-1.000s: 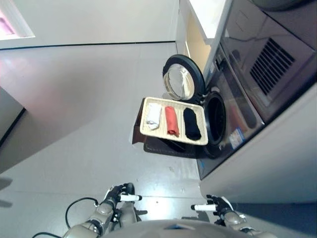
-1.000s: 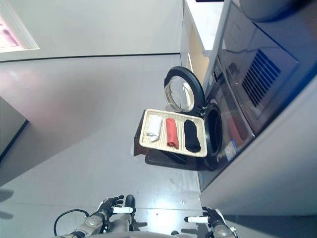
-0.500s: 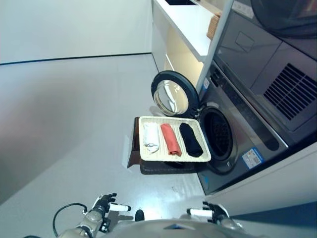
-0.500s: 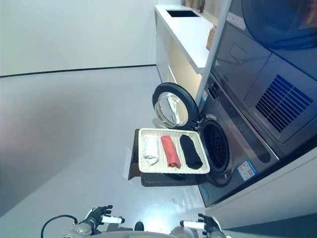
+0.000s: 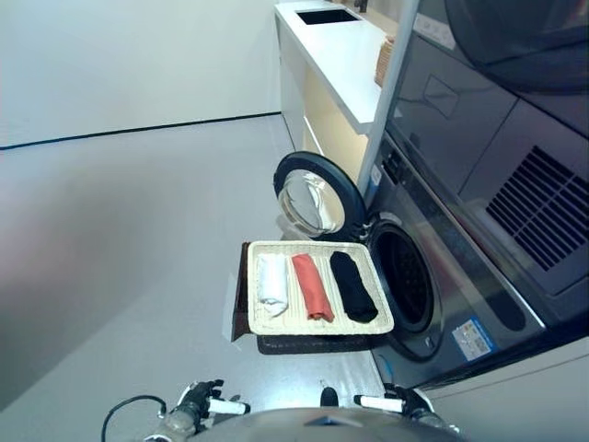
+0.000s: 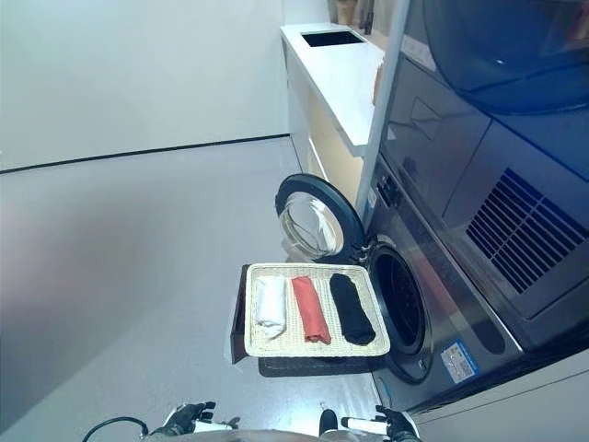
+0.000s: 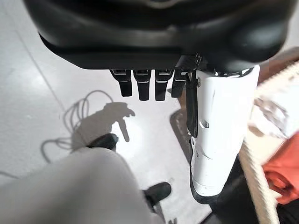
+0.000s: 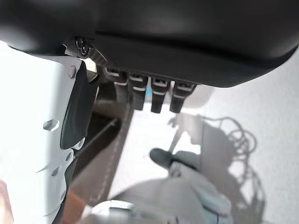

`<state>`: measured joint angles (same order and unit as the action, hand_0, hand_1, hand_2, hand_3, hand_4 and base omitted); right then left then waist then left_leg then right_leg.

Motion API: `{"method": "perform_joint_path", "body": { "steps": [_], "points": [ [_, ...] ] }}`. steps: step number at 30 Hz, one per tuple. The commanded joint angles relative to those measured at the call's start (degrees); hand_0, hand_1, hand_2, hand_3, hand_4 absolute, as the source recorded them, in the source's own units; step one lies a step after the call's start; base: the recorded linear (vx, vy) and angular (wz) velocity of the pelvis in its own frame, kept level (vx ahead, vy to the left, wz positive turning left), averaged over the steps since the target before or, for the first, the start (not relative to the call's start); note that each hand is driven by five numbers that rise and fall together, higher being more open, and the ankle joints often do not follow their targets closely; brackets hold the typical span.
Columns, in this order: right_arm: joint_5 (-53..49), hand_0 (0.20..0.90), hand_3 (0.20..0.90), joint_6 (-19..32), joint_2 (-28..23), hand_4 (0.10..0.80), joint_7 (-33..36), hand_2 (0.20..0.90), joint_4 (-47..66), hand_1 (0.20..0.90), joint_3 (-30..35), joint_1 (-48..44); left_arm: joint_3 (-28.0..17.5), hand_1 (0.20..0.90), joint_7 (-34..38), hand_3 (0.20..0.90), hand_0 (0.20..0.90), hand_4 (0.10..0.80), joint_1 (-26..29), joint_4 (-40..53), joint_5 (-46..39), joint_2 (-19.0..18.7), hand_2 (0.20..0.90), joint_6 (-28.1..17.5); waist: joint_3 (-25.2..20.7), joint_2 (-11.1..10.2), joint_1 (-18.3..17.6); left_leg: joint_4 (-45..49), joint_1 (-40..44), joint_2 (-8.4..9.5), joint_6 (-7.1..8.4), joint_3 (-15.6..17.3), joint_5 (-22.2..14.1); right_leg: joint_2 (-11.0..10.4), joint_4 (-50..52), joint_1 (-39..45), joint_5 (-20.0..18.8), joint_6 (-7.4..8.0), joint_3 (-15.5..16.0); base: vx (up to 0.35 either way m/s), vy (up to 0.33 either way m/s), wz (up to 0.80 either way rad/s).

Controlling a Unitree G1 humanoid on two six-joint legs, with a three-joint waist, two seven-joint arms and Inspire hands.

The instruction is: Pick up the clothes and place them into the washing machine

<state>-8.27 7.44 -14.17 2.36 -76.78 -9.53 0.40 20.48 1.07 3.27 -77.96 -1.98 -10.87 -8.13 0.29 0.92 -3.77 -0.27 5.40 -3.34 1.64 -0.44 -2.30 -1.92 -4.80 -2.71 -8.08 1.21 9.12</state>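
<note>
The washing machine (image 5: 460, 276) is seen with its round door (image 5: 313, 195) swung open. A woven tray (image 5: 317, 325) is set well ahead of both hands' fingers, bearing three rolled clothes (white (image 5: 272, 281), red (image 5: 312, 285), black (image 5: 352, 285)). The left hand (image 5: 201, 403) and right hand (image 5: 398, 402) are held low, fingers relaxed, nothing grasped.

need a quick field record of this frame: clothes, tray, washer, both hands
clothes: white roll, red roll, black roll, side by side, none picked up
tray: pale woven tray on a dark stand, in front of the washer opening
washing machine: door swung open, drum opening clear of clothes
left hand: low, away from the tray, fingers relaxed, empty
right hand: low, away from the tray, fingers relaxed, empty
</note>
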Motion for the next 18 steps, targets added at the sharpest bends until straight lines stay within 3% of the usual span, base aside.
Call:
{"method": "perform_joint_path", "body": {
  "steps": [1, 2, 3, 5, 7, 9, 12, 13, 14, 18],
  "points": [
    [0.46, 0.900, 0.900, 1.68, -1.34, 0.800, 0.07, 0.900, 0.50, 0.900, -3.13, -1.96, -2.32, 0.900, 0.68, 0.900, 0.900, 0.800, 3.15, 2.50, -2.12, -1.29, 0.900, -2.62, 3.35, -4.04, 1.56, 28.45, -8.60, 2.51, 4.02, 0.23, 5.32, -0.66, 0.88, 1.67, 3.01, 0.64, -4.09, 0.090, -0.192, 0.09],
    [0.46, 0.900, 0.900, 1.67, -1.33, 0.800, 0.08, 0.900, 0.51, 0.900, -3.12, -1.98, -2.32, 0.900, 0.68, 0.900, 0.900, 0.800, 3.16, 2.51, -2.12, -1.30, 0.900, -2.61, 3.36, -3.92, 1.50, 28.91, -8.87, 2.39, 4.04, 0.13, 5.10, -0.53, 0.92, 1.62, 3.03, 0.61, -4.00, 0.173, -0.243, 0.10],
    [0.27, 0.900, 0.900, 1.77, -1.68, 0.800, -0.28, 0.900, 1.72, 0.900, -4.04, -2.77, -3.22, 0.900, 1.08, 0.900, 0.900, 0.800, 3.00, 2.84, -2.65, -1.48, 0.900, -2.73, 4.77, -5.46, 3.50, 37.49, -13.49, 5.29, 3.27, -1.62, 5.73, -1.26, 0.60, 3.24, 3.28, -0.14, -5.08, 0.142, -0.118, -0.02],
    [-0.50, 0.900, 0.900, 2.00, -1.66, 0.800, -0.20, 0.900, 2.57, 0.900, -4.31, -3.39, -3.99, 0.900, 1.53, 0.900, 0.900, 0.800, 2.56, 2.43, -3.22, -1.31, 0.900, -2.85, 4.90, -5.81, 4.47, 38.13, -17.13, 4.33, 2.42, -0.98, 5.80, -1.24, 0.32, 4.24, 3.94, -0.39, -6.09, 0.191, -0.080, -0.20],
    [-1.17, 0.900, 0.900, 2.45, -1.56, 0.800, 0.12, 0.900, 3.03, 0.900, -4.65, -4.26, -4.55, 0.900, 1.84, 0.900, 0.900, 0.800, 1.72, 1.72, -3.63, -1.33, 0.900, -3.02, 4.84, -5.43, 5.84, 30.86, -18.45, 2.69, 1.71, -1.06, 4.84, -0.84, 0.21, 5.36, 4.95, 0.03, -7.16, 0.217, 0.017, -0.46],
    [-1.69, 0.900, 0.900, 2.92, -1.39, 0.800, 0.62, 0.900, 3.33, 0.900, -5.10, -4.85, -4.94, 0.900, 2.40, 0.900, 0.900, 0.800, 1.16, 0.84, -3.85, -1.47, 0.900, -3.12, 4.48, -4.24, 6.70, 15.60, -17.58, 0.78, 1.54, -1.22, 5.18, 0.08, -0.14, 6.68, 6.52, 0.88, -8.42, 0.263, 0.080, -0.40],
    [-1.90, 0.900, 0.900, 3.17, -1.80, 0.800, 1.12, 0.900, 3.43, 0.900, -5.33, -5.00, -4.24, 0.900, 2.83, 0.900, 0.900, 0.800, 0.98, 0.42, -3.69, -1.02, 0.900, -2.97, 3.74, -1.85, 7.27, -1.44, -16.84, -0.85, 2.60, -2.16, 10.07, 1.20, -0.20, 8.70, 9.65, 1.82, -9.20, 0.271, 0.107, -0.03],
    [-1.98, 0.900, 0.900, 3.12, -1.80, 0.800, 1.26, 0.900, 3.34, 0.900, -5.26, -5.06, -4.18, 0.900, 2.93, 0.900, 0.900, 0.800, 0.95, 0.40, -3.80, -0.96, 0.900, -2.88, 3.55, -1.36, 7.34, -1.91, -16.60, -0.79, 2.86, -2.01, 10.92, 1.24, -0.20, 9.46, 10.28, 2.02, -9.38, 0.339, 0.136, 0.10],
    [-1.44, 0.900, 0.900, 3.16, -1.45, 0.800, 1.25, 0.900, 3.09, 0.900, -5.57, -5.07, -4.41, 0.900, 3.03, 0.900, 0.900, 0.800, 0.44, 0.17, -3.74, -0.85, 0.900, -2.98, 2.25, -0.75, 7.78, -2.93, -15.11, 0.33, 2.35, -3.95, 10.98, 1.28, -0.20, 10.43, 10.98, 2.23, -10.20, 0.245, 0.100, -0.10],
    [-1.55, 0.900, 0.900, 3.08, -1.18, 0.800, 1.34, 0.900, 3.08, 0.900, -5.35, -5.07, -3.63, 0.900, 2.77, 0.900, 0.900, 0.800, 0.27, 1.15, -3.30, -1.26, 0.900, -3.32, 1.19, -1.11, 7.85, -1.04, -13.93, 1.51, 1.73, -2.45, 9.48, -0.86, -0.09, 12.05, 11.43, 3.08, -10.30, 0.233, 0.128, -0.46]
  ]
}}
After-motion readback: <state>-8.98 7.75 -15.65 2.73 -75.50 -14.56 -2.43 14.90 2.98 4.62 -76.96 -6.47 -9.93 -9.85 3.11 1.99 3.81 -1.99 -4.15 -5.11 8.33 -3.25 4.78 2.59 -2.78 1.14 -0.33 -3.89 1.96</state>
